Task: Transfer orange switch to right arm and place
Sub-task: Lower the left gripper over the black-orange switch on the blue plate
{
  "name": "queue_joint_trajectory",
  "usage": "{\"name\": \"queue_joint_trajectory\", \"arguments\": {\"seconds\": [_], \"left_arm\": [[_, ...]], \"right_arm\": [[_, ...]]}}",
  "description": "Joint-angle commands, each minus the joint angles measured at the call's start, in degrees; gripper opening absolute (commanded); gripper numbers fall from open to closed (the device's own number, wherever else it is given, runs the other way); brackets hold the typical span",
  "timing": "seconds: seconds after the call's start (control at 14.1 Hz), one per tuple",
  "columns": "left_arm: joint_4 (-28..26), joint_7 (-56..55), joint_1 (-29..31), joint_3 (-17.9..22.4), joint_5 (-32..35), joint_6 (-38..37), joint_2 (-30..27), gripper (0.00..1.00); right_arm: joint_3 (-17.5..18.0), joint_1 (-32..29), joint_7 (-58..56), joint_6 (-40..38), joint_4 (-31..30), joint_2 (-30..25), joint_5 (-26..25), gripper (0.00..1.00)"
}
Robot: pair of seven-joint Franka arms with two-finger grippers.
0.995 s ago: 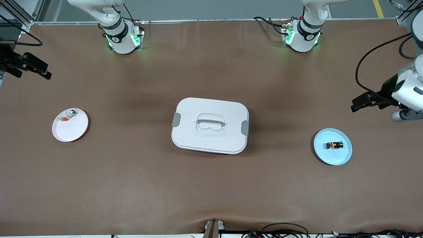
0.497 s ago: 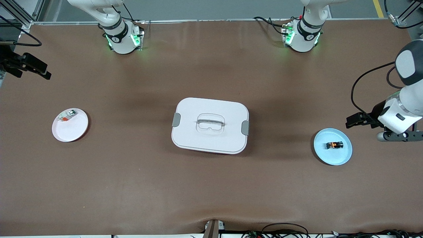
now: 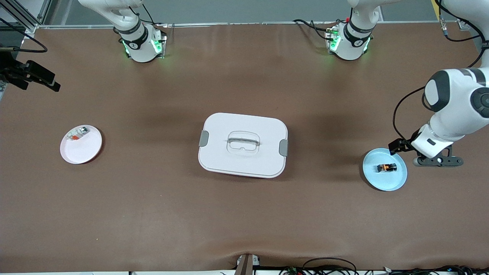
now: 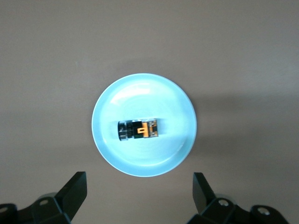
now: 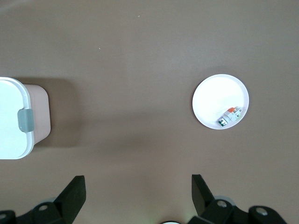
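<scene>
While wide apart and empty, left gripper (image 4: 138, 196) above orange switch (image 4: 138, 129).

I see the orange switch (image 3: 386, 167), a tiny black block with glowing orange middle, lying flat mid-plate on the light blue plate (image 3: 397, 181), toward the worktop's left-arm end.

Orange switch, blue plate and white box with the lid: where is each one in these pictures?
orange switch (image 4: 138, 130), left wrist view, on its glowing orange middle.
blue plate (image 3: 386, 181), front view, on bare rim nearest the camera.
white box (image 3: 243, 143), front view, on the lid's handle.
</scene>
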Motion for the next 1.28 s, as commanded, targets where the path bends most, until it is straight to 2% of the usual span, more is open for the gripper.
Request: {"name": "queue_joint_trajectory", "arguments": {"seconds": [0.0, 0.28, 0.57, 1.21], "left_arm": [[0.21, 0.12, 0.45, -0.12, 2.78, 4.05, 3.92, 1.00], [1.00, -0.50, 0.36, -0.03, 3.13, 5.91, 8.67, 1.00], [4.95, -0.50, 0.80, 0.05, 6.55, 6.88, 14.55, 1.00], [7.50, -9.28, 0.53, 1.02, 6.64, 6.88, 18.52, 1.00]], "right_arm": [[0.38, -0.14, 0.59, 0.61, -2.06, -2.04, -0.58, 1.00], [0.46, 0.21, 0.59, 0.78, -2.06, -2.04, -0.84, 1.00], [0.46, 0.30, 0.59, 0.69, -1.98, -2.04, -0.84, 1.00], [0.46, 0.30, 0.59, 0.69, -1.98, -2.04, -0.84, 1.00]]}}
